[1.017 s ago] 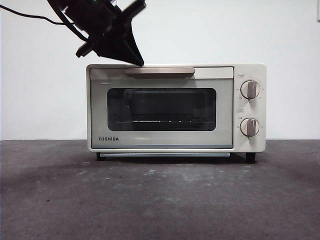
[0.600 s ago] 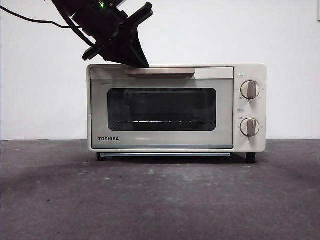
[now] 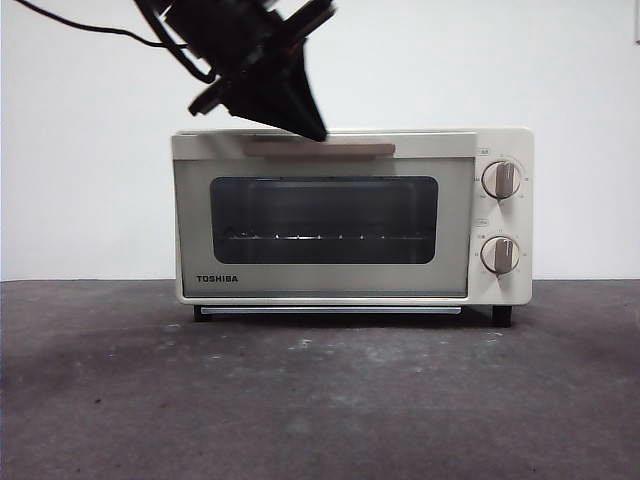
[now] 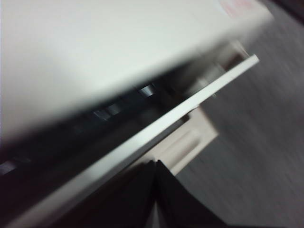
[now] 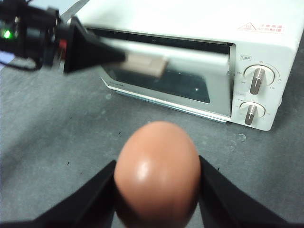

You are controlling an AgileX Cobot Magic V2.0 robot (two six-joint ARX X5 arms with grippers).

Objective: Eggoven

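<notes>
Dark grey tabletop [image 3: 320, 400], plain white wall behind. Nothing else on the surface but the oven.

Egg [image 5: 157, 173]: reddish-brown, smooth, pinched between the two jaws of your right gripper [image 5: 156, 190]. It hangs above the table in front of the oven, well apart from it. Judgement: it is parked there so the load can go in once the opening is wide enough.

Oven [image 3: 352, 215]: cream TOSHIBA box, two knobs on its right panel, dark glass door [image 3: 322, 220] with a wire rack visible inside. In the right wrist view the door's top edge stands off the body, a dark gap showing along it, so it is cracked open but far from flat.

Left gripper [image 3: 300, 125]: comes down from above, tips at the tan handle [image 3: 345, 149] near its middle. In its own wrist view the jaws meet in a closed point just beside the handle, with nothing seen between them. Judgement: you are hooking or pressing the handle, not clamping it. The view is blurred, so exact contact is unclear.

Risk, as judged: a closed tip can slip off the handle and let the door spring back.
</notes>
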